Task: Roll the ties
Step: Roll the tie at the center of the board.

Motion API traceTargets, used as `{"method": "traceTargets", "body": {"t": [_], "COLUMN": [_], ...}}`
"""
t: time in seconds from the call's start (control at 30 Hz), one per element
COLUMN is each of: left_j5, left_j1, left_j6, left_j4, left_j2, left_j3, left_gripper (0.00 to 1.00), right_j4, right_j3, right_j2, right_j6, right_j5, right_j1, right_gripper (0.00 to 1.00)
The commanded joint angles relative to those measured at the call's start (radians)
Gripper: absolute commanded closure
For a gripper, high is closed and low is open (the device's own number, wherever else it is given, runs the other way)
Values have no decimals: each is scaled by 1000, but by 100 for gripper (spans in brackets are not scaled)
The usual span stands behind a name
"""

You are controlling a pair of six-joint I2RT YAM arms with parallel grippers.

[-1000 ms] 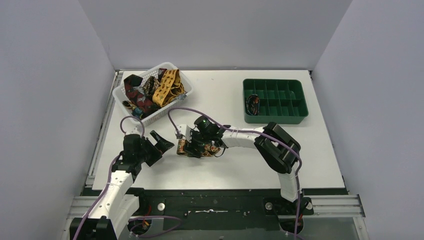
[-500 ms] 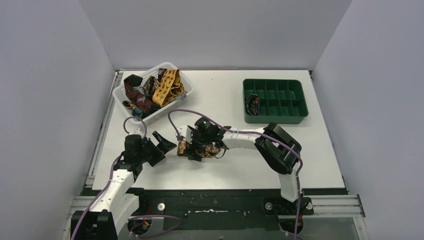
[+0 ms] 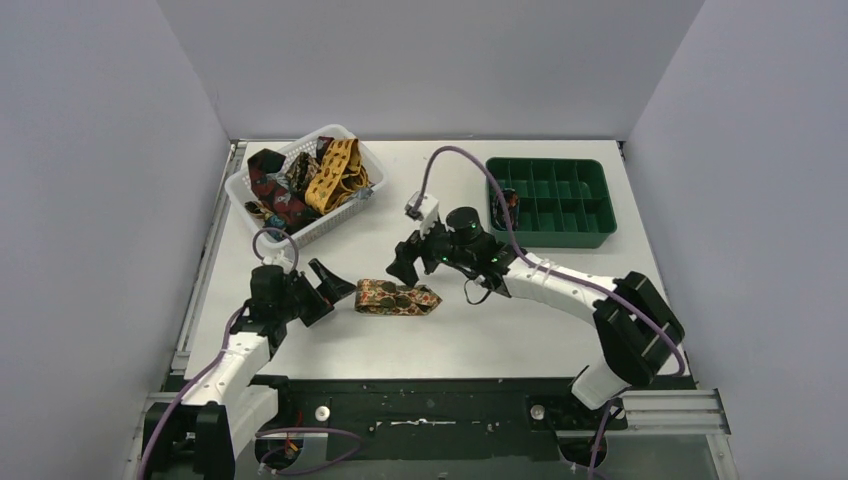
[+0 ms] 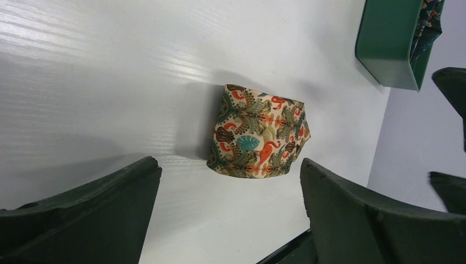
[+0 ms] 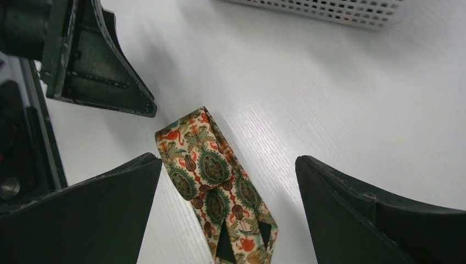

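Resting on table (image 3: 520,320), folded patterned tie (image 3: 397,297); left pincer (image 4: 229,164), right pincer (image 5: 226,160) both spread, empty.

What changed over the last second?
The right hand opened, let go of the patterned tie and pulled back toward the green tray. The tie stays where it was, now lying free. The left hand stayed open beside it; the white basket is unchanged.

a cream paisley tie (image 3: 397,297) lies loosely folded on the tabletop (image 3: 480,330); dark red and mustard ties (image 3: 305,185) heap in the white basket (image 3: 318,228); one coiled tie (image 3: 506,208) sits in the green tray (image 3: 550,238)
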Motion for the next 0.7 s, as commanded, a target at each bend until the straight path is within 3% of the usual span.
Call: {"method": "traceTargets", "body": {"t": [0.0,0.17,0.27,0.47,0.67], "left_j5": [34,72,53,58,119], "left_j1": [5,5,5,5,2], "left_j6": [33,42,71,72,70], "left_j4": [93,137,87,119,195], "left_j2": [23,68,84,83,152], "left_j3": [29,29,46,34,40], "left_gripper": [3,4,6,6,9], "right_j4": [66,-65,-26,-45,-49], "right_j3": [-71,-92,-112,-35,28], "right_j2": [-106,-75,-42,67,166], "right_j6": [370,668,771,798,802], "right_j5": [44,136,132,43,-12], "right_j1": [-25,-38,-36,-29,-20], "right_gripper": [1,22,31,46,51]}}
